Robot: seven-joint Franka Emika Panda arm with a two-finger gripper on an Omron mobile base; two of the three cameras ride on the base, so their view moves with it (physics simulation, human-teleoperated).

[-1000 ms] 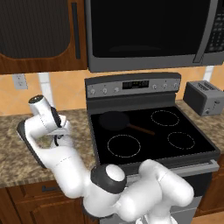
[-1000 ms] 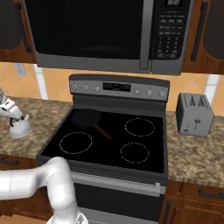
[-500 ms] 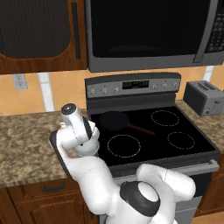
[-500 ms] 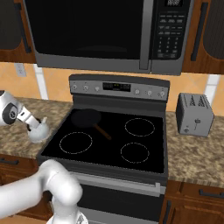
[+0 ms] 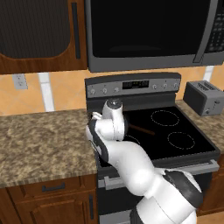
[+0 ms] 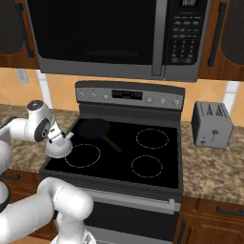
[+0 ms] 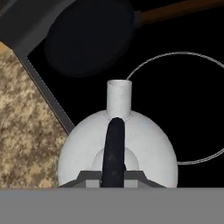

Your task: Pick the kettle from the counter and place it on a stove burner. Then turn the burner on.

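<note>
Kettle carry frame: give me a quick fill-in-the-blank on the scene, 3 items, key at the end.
1. The gripper is shut on the kettle's black ____.
2. The kettle's spout points toward the dark frying ____, which sits on the back-left burner.
3. On the counter right of the cooktop stands a grey ____.

Missing words: handle; pan; toaster

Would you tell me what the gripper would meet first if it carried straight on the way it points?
The gripper, holding the kettle, points down; the kettle would probably meet the cooktop's black glass at the front-left burner.
</note>
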